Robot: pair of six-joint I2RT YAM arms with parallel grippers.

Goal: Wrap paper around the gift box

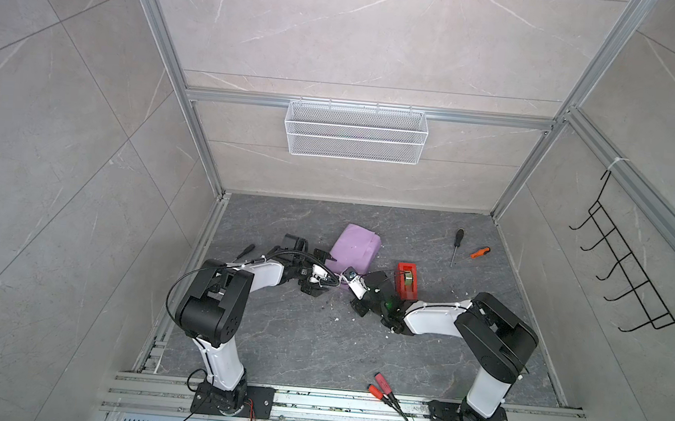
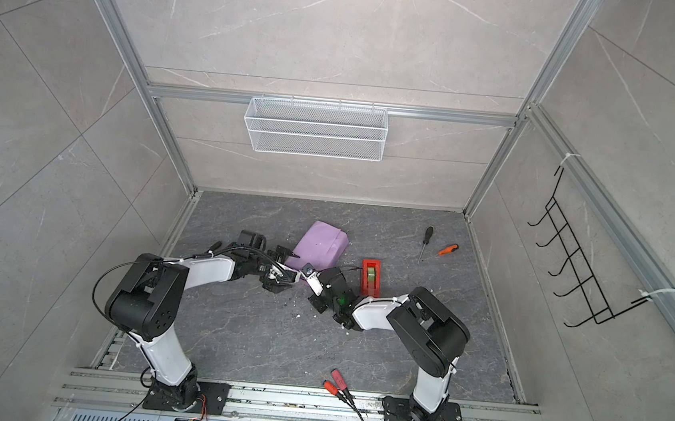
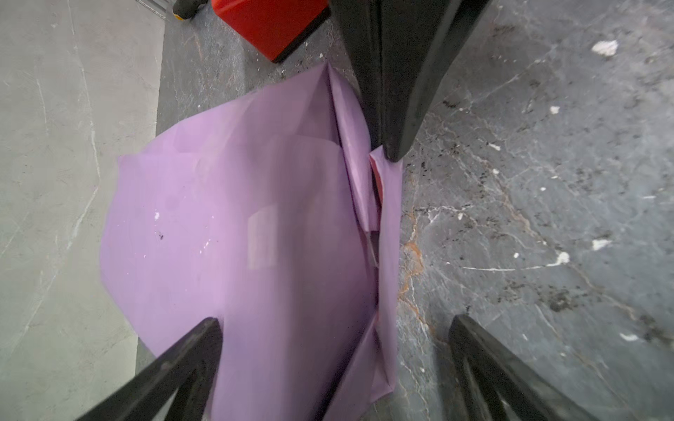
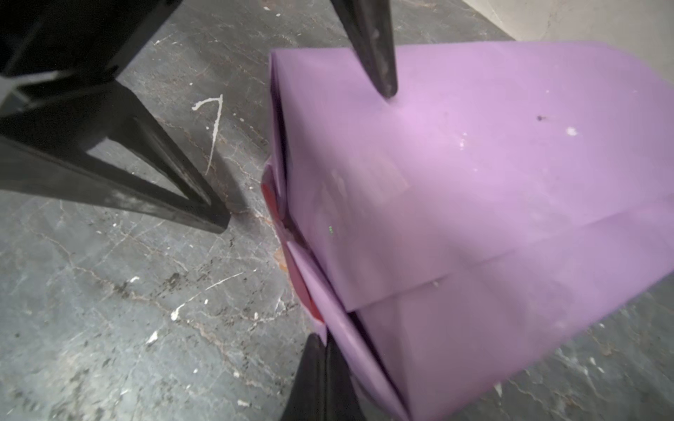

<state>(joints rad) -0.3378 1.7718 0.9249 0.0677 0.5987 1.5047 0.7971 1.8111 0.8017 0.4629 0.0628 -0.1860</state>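
Fingers (image 4: 317, 379) of the clenched right gripper (image 3: 394, 155) are being pressed on the end fold of the paper (image 1: 355, 248), the gift box hidden inside, just beside the tape dispenser (image 1: 406, 282), and flattening by the wide-spread left gripper (image 3: 335, 320) is probably being required next.

Dark marbled floor (image 1: 295, 341), pale tiled walls (image 1: 40, 152), white wire basket (image 1: 355, 132).

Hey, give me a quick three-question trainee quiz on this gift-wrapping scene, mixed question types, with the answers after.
1. True or false: the left gripper is open.
2. In both top views, what stands nearest on the right of the paper? A red tape dispenser; B mug; C stapler.
3. Which colour of the paper faces outward?
Key: 1 true. 2 A. 3 lilac.
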